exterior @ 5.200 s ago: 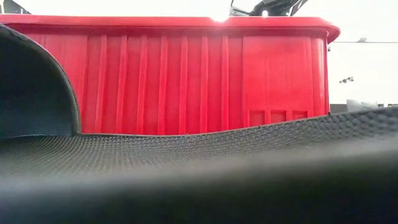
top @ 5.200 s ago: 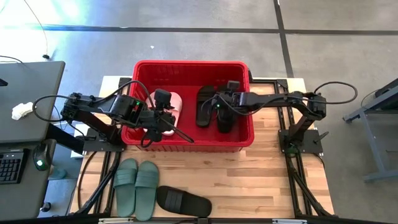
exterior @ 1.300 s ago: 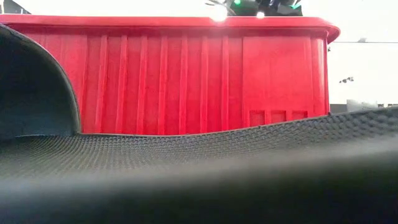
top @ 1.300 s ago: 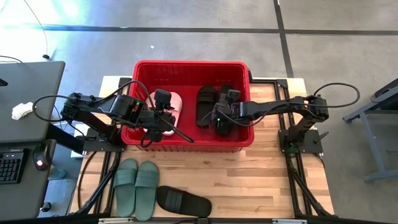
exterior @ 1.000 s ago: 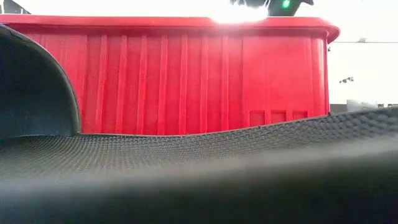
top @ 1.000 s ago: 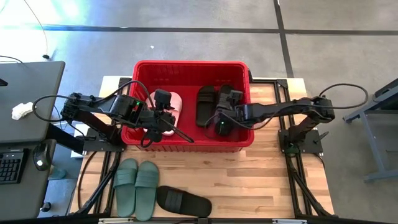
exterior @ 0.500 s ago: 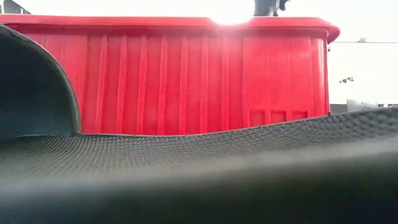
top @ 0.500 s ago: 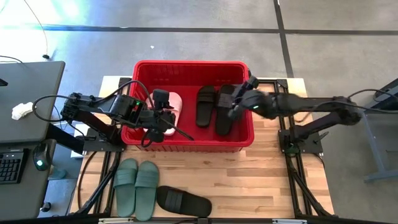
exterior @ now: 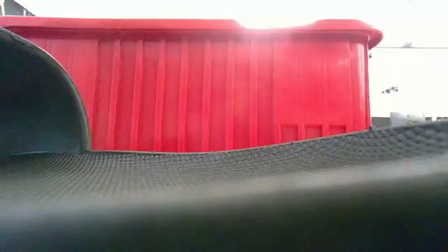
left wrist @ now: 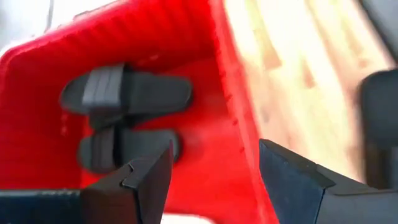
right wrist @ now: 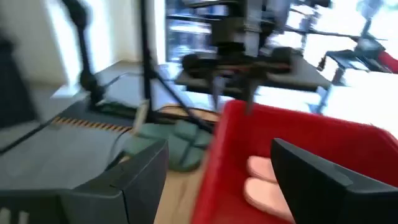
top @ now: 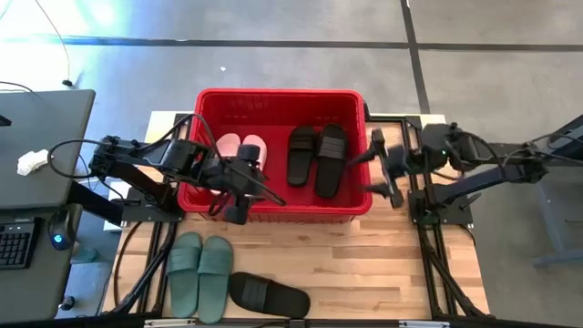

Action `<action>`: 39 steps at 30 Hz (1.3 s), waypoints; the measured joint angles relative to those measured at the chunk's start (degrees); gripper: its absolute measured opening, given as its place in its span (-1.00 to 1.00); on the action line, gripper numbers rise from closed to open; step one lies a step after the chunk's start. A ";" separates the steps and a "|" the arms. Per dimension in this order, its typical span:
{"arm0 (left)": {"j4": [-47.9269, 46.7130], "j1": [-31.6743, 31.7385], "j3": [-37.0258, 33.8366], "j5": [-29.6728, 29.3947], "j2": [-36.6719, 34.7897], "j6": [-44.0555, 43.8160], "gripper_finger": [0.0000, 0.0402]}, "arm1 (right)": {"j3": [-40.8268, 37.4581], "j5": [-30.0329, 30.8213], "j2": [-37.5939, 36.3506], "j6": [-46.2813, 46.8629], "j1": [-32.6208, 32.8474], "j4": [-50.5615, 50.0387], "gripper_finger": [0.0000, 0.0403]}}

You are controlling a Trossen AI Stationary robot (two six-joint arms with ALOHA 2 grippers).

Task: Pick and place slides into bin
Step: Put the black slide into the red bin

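Observation:
The red bin (top: 278,93) stands at the table's far middle. Inside it a pale pink pair of slides (top: 240,149) lies at the left and a black pair (top: 317,158) at the right, soles down on the floor. A sage green pair (top: 200,264) and one black slide (top: 269,293) lie on the table near its front edge. My left gripper (top: 244,187) hovers open over the bin's near left part with nothing between its fingers (left wrist: 214,168). My right gripper (top: 383,170) is open and empty, outside the bin's right wall (right wrist: 217,162).
In the low view the single black slide's sole (exterior: 224,189) fills the foreground before the bin's near wall (exterior: 210,91). A dark desk (top: 36,155) stands left of the table. Bare wood (top: 392,264) lies to the near right.
My right gripper has risen out of the bin's right half and drawn back toward the table's right edge, tipping from pointing down to nearly level, and has opened. The black slide it stood over lies uncovered beside its partner. My left gripper has rolled and tipped up in place.

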 joint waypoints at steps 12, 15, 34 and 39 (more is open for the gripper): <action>-2.11 0.00 0.06 1.69 -1.43 -3.86 0.10 | -0.02 16.02 6.71 -17.48 19.37 -8.69 0.35; -2.58 0.00 0.04 0.51 -1.55 -4.93 0.10 | -0.02 22.44 10.22 -22.87 23.86 -9.46 0.35; -2.92 0.00 0.03 -4.48 -1.45 -5.21 0.10 | -0.06 36.46 35.69 -33.16 31.46 -2.16 0.26; -2.89 0.00 0.02 -4.46 -1.42 -5.20 0.10 | -0.11 36.45 39.90 -33.25 32.39 3.01 0.18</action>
